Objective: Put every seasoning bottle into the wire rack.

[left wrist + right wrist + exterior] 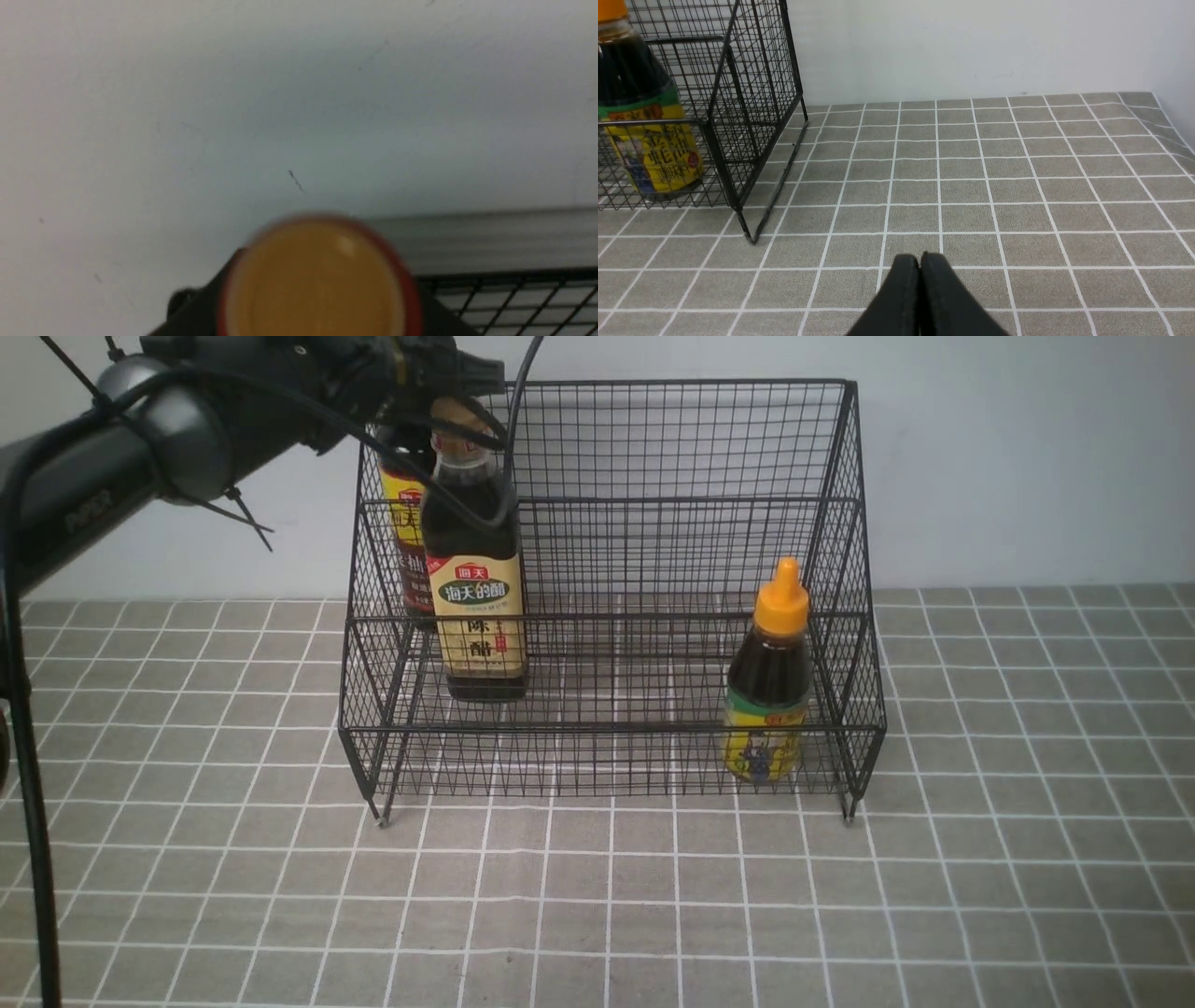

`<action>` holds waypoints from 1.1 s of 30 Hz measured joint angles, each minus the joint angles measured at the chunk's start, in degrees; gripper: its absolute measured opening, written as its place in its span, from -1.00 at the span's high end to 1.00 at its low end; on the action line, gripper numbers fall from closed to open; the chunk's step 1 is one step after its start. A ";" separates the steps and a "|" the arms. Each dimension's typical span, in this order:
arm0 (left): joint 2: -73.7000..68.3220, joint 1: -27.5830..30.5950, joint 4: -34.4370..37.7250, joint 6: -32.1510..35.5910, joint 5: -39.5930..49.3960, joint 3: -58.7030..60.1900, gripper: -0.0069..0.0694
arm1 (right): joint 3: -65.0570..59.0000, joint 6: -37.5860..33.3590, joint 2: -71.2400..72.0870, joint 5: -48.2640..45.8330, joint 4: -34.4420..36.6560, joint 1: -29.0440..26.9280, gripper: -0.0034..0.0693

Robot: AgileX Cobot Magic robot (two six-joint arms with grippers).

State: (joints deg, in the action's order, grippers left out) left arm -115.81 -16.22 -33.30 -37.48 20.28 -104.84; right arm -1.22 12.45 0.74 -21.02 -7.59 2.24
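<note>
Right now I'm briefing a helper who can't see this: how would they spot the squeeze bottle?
Find the black wire rack. In its front right corner stands the squeeze bottle, apart from both taller bottles at left. Only it has an orange nozzle cap and yellow-green label.

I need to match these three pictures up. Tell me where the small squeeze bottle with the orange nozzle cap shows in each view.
Front view: squeeze bottle stands upright in the lowest tier of the wire rack, at its right end.
Left wrist view: not in it.
Right wrist view: squeeze bottle at the picture's left edge, behind the mesh, top cut off.
Shared landmark: the rack's black mesh, seen in all three views.
</note>
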 joint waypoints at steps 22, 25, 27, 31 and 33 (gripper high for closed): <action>6.13 0.01 -5.92 0.14 0.59 -0.99 -0.14 | 0.00 0.00 0.00 0.00 0.00 0.00 0.94; 8.73 0.01 -6.46 0.14 0.76 -1.04 -0.14 | 0.00 0.00 0.00 0.00 0.00 0.00 0.94; 10.88 0.01 -6.46 0.14 1.96 -1.04 -0.14 | 0.00 0.00 0.00 0.00 0.00 0.00 0.94; 14.90 0.01 -6.48 0.14 6.01 -1.04 -0.12 | 0.00 0.00 0.00 0.00 0.00 0.00 0.94; 17.18 0.01 -6.48 0.14 8.91 -1.04 -0.05 | 0.00 0.00 0.00 0.00 0.00 0.00 0.94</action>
State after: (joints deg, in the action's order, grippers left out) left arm -98.63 -16.21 -39.77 -37.34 29.19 -105.88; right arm -1.22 12.45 0.74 -21.02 -7.59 2.24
